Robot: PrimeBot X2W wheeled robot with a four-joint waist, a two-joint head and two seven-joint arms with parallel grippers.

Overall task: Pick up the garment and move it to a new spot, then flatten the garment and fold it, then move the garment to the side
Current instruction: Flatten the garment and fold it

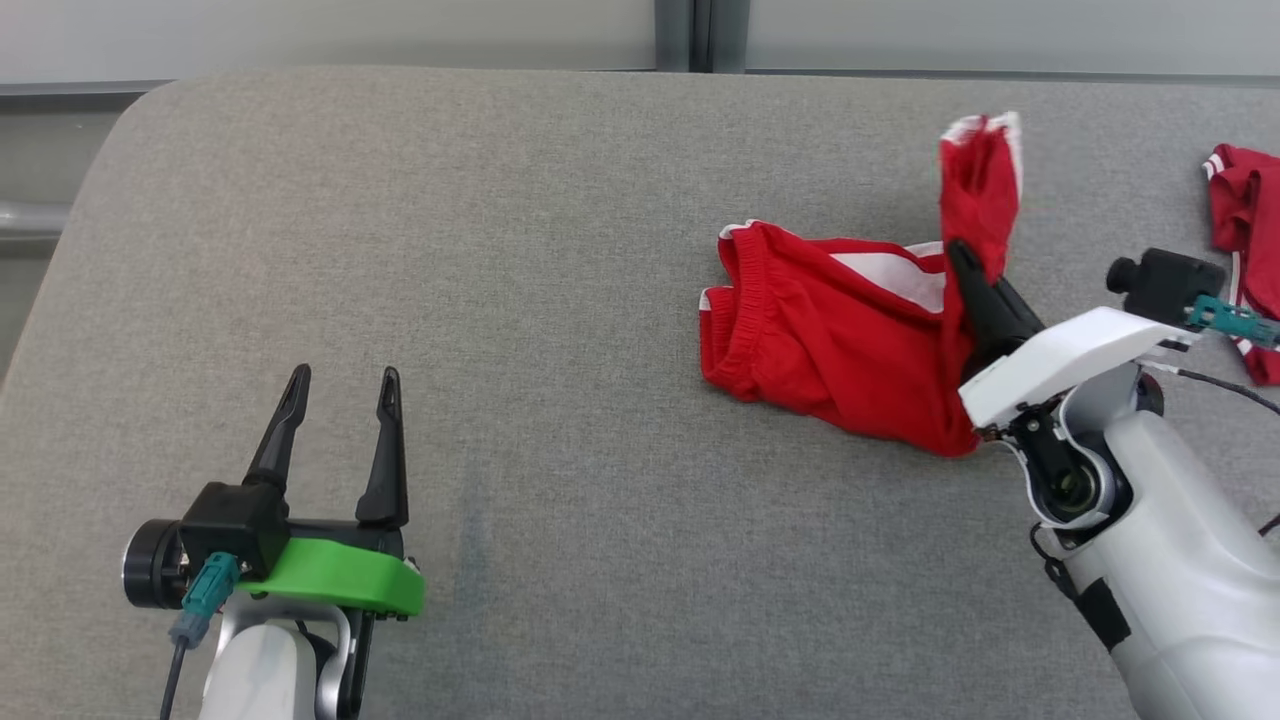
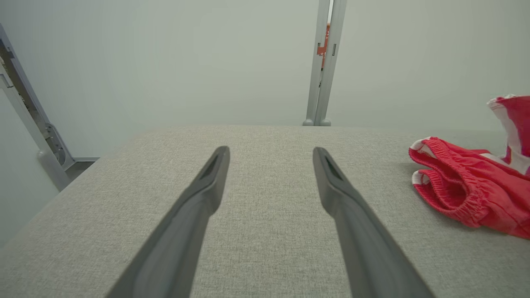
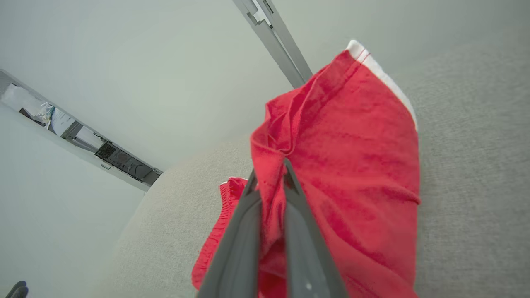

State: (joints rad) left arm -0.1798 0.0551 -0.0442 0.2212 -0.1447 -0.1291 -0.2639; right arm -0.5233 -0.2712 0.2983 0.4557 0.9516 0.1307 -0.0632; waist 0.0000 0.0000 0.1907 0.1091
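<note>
A wide grey fabric-covered surface (image 1: 560, 250) with a rounded far-left corner stretches out in front of the robot. On its right half, toward the far side, is a red cloth garment (image 1: 830, 340) with white trim and an elastic waistband. It looks like a pair of shorts. Most of it rests crumpled on the surface, with the gathered waistband toward the left. One part, ending in a white hem, is lifted off the surface and stands above the rest.

The right end effector (image 1: 960, 255) holds that raised part, its two long dark fingers pressed together and pinching a fold of red cloth. In the right wrist view the garment (image 3: 352, 165) drapes over and to the right of the closed fingers (image 3: 298, 231), white hem at the top.

The left end effector (image 1: 345, 375) hangs over the near left part of the surface, well apart from the garment. Its fingers are spread wide, pointing away from the robot, with nothing between them. In the left wrist view the garment (image 2: 468, 190) lies at the right edge.

A second red and white piece of cloth (image 1: 1240, 200) lies at the far right edge of the head view, apart from the held garment. Behind the surface stand a pale wall (image 2: 165, 62) and a grey metal post (image 2: 325, 62).
</note>
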